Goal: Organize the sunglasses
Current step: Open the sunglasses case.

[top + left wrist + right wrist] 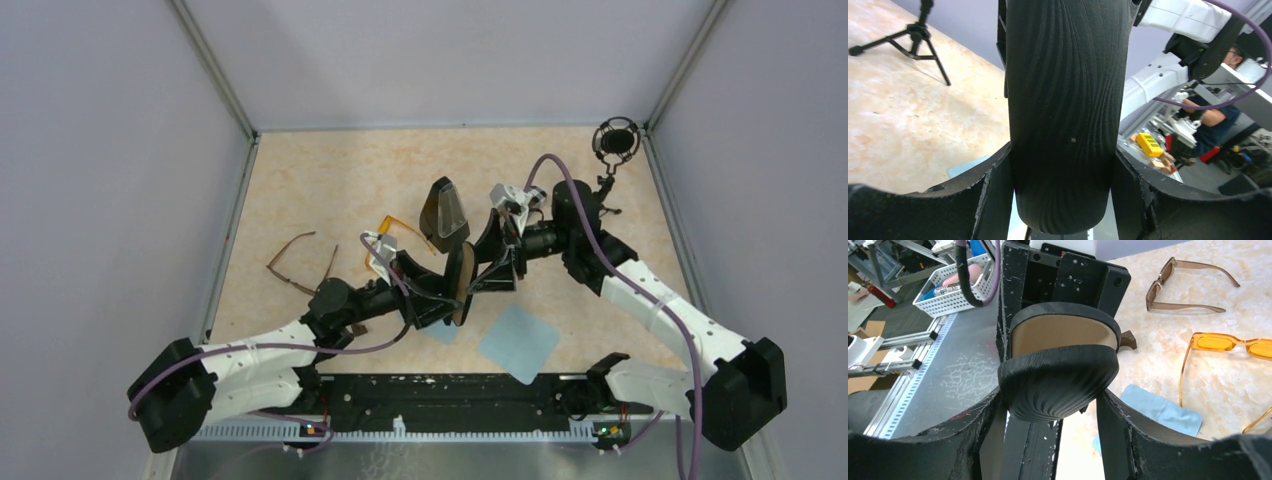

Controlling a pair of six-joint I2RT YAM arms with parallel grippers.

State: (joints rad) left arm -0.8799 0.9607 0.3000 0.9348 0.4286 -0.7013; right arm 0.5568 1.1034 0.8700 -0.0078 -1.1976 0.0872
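The amber-lensed sunglasses [396, 231] lie open on the table behind my left gripper [445, 296]; they also show in the right wrist view [1233, 345]. The slim brown pair [298, 264] lies to the left, temples open, and also shows in the right wrist view [1173, 286]. Both grippers hold one open black ribbed case with a tan lining [463, 282] above the table. My left gripper [1063, 200] is shut on one shell [1063, 100]. My right gripper [500, 265] [1053, 415] is shut on the other shell [1060, 377].
A black triangular case [445, 210] stands behind the grippers. Two light blue cloths [518, 342] [440, 332] lie near the front edge; one shows in the right wrist view [1160, 409]. A small black tripod [614, 142] [918, 32] stands at the back right corner.
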